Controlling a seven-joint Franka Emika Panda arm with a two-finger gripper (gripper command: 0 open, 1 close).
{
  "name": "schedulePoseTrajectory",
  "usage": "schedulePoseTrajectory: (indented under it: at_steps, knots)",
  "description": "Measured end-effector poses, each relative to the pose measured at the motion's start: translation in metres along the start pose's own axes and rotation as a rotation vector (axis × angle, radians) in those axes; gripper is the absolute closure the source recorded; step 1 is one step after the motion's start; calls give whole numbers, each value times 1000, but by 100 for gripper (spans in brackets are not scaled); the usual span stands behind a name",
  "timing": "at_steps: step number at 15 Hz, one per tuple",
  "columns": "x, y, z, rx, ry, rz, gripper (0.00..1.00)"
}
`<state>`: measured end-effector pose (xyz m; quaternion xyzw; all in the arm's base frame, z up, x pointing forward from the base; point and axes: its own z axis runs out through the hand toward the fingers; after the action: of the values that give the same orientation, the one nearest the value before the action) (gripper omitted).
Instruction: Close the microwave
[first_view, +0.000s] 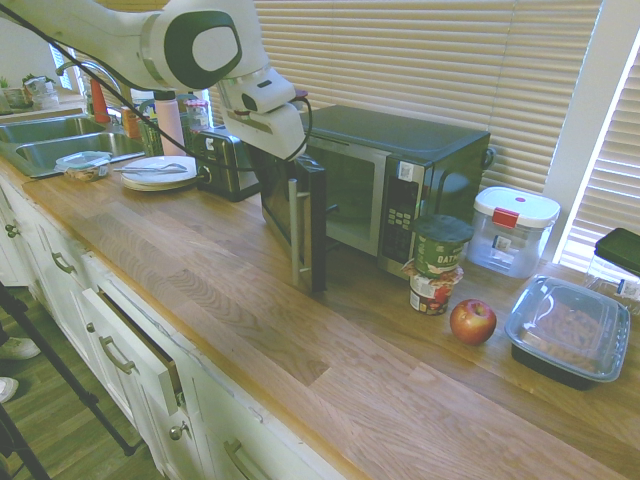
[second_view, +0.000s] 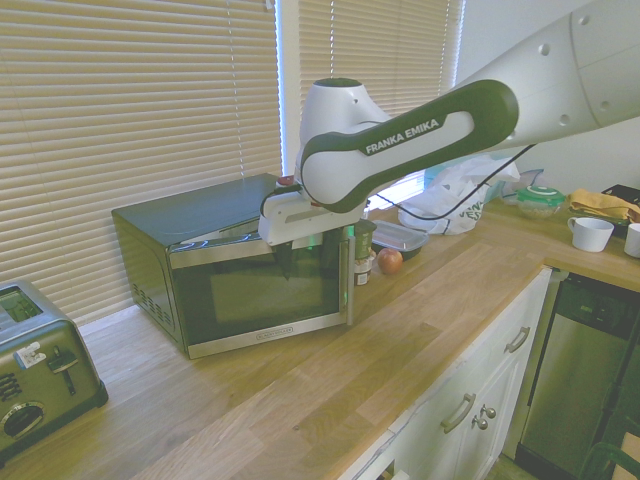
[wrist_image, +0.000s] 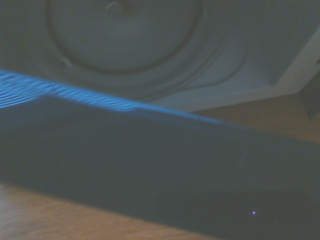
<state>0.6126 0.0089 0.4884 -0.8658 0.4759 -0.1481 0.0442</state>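
The microwave (first_view: 400, 150) was set on the wooden counter (first_view: 230, 300) near the blinds (first_view: 420, 50), its door (second_view: 265, 295) swung partly out toward the counter's front edge. The gripper (second_view: 285, 262) was held at the door's top edge; how far it was opened, and whether anything was gripped, could not be told. Bare counter was left between door and front edge. The microwave's control-panel side was flanked by stacked containers (first_view: 438, 262), set apart from the door.
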Motion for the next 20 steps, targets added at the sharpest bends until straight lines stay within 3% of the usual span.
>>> schedulePoseTrajectory:
  at_steps: [8,12,17,20]
  knots:
    - [64,-38,18,14,16,62,0]
    - [78,-46,35,19,-26,23,0]
    - [75,-41,34,50,-32,-7,0]
    - [51,-20,11,63,-56,-43,0]
